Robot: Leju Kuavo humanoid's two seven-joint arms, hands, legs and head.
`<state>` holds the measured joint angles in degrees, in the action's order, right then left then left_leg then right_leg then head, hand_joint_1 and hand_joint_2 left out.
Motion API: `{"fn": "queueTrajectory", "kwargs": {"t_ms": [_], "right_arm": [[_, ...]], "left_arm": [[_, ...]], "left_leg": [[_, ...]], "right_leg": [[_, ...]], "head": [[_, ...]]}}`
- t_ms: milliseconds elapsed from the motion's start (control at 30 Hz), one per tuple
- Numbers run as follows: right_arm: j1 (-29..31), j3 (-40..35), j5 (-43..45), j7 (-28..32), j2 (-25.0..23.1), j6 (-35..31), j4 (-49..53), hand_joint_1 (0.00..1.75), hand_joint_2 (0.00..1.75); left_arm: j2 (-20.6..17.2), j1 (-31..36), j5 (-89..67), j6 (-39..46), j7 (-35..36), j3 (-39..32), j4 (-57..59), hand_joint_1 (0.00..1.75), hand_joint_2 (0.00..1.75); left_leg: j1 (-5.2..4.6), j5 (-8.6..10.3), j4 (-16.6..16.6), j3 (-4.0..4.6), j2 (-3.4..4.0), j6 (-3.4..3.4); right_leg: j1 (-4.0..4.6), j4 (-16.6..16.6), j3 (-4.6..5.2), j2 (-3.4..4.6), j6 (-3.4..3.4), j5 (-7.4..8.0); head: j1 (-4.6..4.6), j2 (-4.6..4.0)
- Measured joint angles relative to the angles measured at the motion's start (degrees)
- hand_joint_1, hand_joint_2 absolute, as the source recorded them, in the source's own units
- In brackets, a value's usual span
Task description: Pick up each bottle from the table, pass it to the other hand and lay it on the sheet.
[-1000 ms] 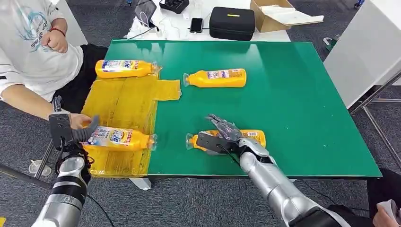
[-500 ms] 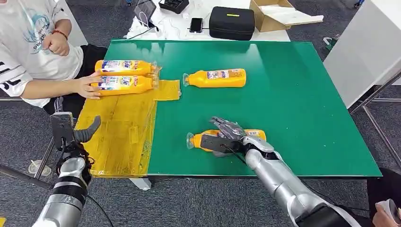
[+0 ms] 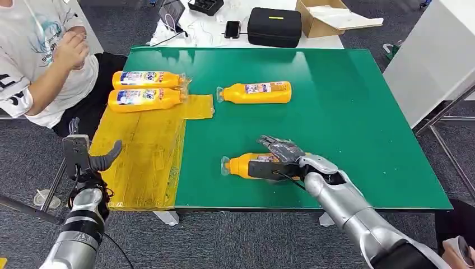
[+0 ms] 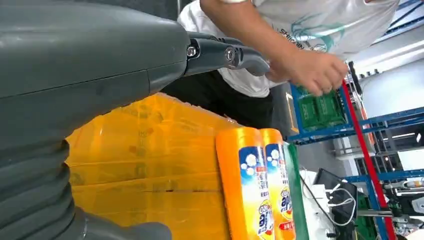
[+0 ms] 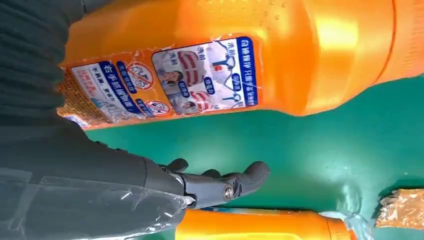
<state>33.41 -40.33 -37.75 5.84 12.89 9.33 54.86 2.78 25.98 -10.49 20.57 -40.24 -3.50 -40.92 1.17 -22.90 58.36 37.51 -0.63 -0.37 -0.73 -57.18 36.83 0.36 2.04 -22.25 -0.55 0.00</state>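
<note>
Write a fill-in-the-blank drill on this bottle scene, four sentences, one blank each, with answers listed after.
1. The number of bottles lying on the yellow sheet is ____.
2. The right hand is over a bottle lying on the ____ mat.
3. The left hand holds ____.
4. The far bottle off the sheet lies with its cap pointing toward the ____.

Answers: two; green; nothing; sheet

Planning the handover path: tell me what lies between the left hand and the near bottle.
Head view: yellow sheet, then bare green table, between left hand and near bottle.
</note>
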Motion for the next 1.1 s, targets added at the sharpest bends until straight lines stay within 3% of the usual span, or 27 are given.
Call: {"fn": "queueTrajectory", "kwargs": {"t_ms": [800,833,867,900,933,967,1100], "right_arm": [[-1.0,-4.2,1.3,-2.4,4.1,3.7,1.4,0.00,1.75],[-0.8,-4.5,1.4,-2.6,4.4,4.2,1.3,0.30,1.75],[-0.6,-4.8,1.5,-2.7,4.7,4.7,1.2,1.38,1.75],[-0.4,-5.1,1.6,-2.7,5.1,5.1,1.2,1.52,1.75],[-0.3,-5.5,1.7,-2.7,5.4,5.5,1.2,1.52,1.75],[-0.1,-5.7,1.9,-2.7,5.7,5.7,1.2,1.75,1.75],[0.2,-6.3,2.8,-2.7,6.7,5.8,1.2,1.75,1.75]], "left_arm": [[0.2,0.0,-0.2,-0.8,0.0,0.0,2.5,0.00,1.75],[0.3,0.0,-0.2,-0.9,0.0,0.0,2.7,0.00,1.75],[0.3,0.0,-0.2,-0.9,0.0,0.0,2.8,0.00,1.75],[0.3,0.0,-0.2,-0.9,0.0,0.0,2.9,0.00,1.75],[0.3,0.1,-0.2,-0.9,0.0,0.0,3.0,0.00,1.75],[0.4,0.1,-0.2,-1.0,0.0,0.0,3.1,0.00,1.75],[0.4,0.1,-0.2,-1.4,0.0,0.0,3.5,0.00,1.75]], "left_leg": [[0.00,0.00,0.0,-0.01,-0.01,0.00],[-0.01,0.00,0.0,-0.01,-0.02,0.00],[-0.01,0.00,0.0,-0.01,-0.02,0.00],[-0.01,0.00,0.0,-0.02,-0.02,0.00],[-0.01,0.00,0.0,-0.03,-0.02,0.00],[-0.02,0.00,0.0,-0.03,-0.02,0.00],[-0.02,0.00,0.0,-0.06,-0.02,0.00]], "right_leg": [[0.00,0.0,-0.01,0.00,0.00,0.00],[-0.01,0.0,-0.01,0.00,0.00,0.00],[-0.01,0.0,-0.01,0.00,0.00,0.00],[-0.01,0.0,-0.03,0.00,0.00,0.00],[-0.01,0.0,-0.04,0.00,0.00,0.00],[-0.02,0.0,-0.05,0.00,0.00,0.00],[-0.02,0.0,-0.07,0.00,0.00,0.00]], "head": [[0.00,0.00],[0.00,0.00],[0.00,0.00],[0.00,0.02],[0.00,0.00],[0.00,0.00],[0.00,0.00]]}}
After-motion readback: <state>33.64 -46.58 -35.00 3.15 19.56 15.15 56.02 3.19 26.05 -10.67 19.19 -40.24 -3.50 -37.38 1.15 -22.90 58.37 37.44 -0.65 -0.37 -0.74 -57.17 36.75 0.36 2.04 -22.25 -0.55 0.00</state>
